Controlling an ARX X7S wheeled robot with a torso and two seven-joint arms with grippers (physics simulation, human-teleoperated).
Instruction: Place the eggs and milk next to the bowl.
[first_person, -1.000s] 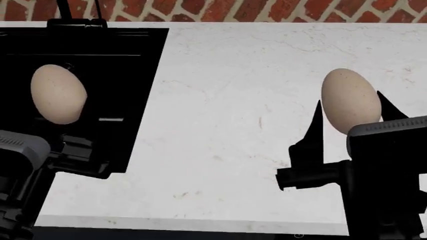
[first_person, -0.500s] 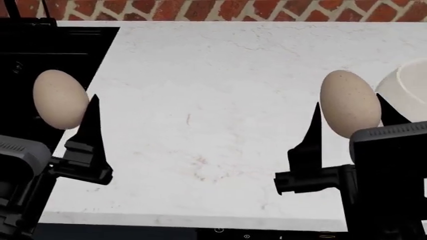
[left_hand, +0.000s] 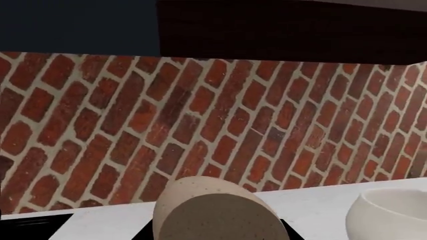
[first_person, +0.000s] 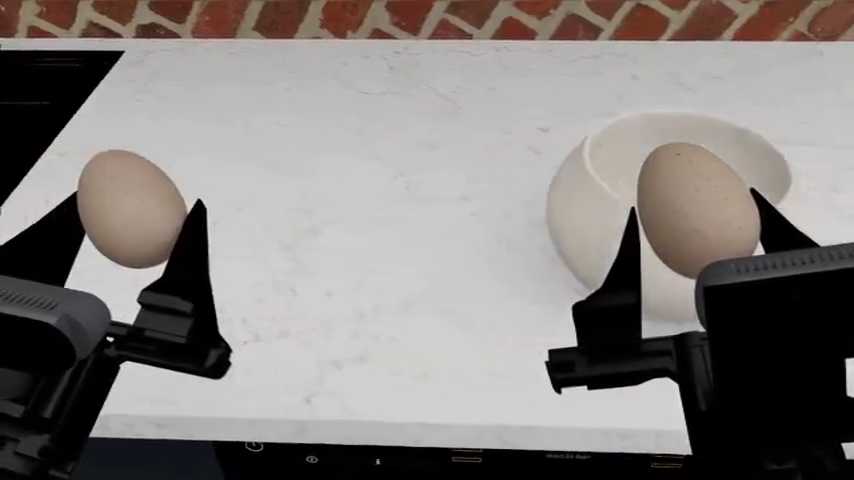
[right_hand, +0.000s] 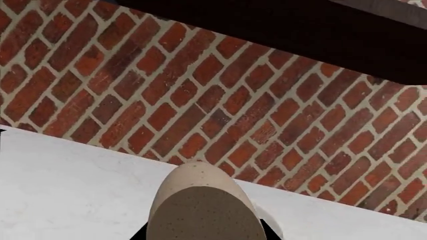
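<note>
A: Where are the eggs?

B: In the head view, one egg (first_person: 130, 208) sits at the left of the frame, gripped between the dark pointed jaws of the left gripper (first_person: 123, 262). The other egg (first_person: 697, 208) is at the right, pinched the same way by the right gripper (first_person: 697, 250). Both are held upright above the white marbled counter (first_person: 387, 200).

A: So each pair of jaws is closed on something?

B: Yes, each is narrowed around its egg, a finger on either side.

A: And the bowl?

B: The cream-white bowl (first_person: 587, 215) stands on the counter at the right of the head view, directly behind the right-hand egg, which covers part of it. In the left wrist view its rim shows at the lower right corner (left_hand: 390, 216).

A: Anything else?

B: A red brick wall (first_person: 400, 18) runs along the top edge, and a black surface (first_person: 47, 95) lies at the upper left. I cannot see the milk.
</note>
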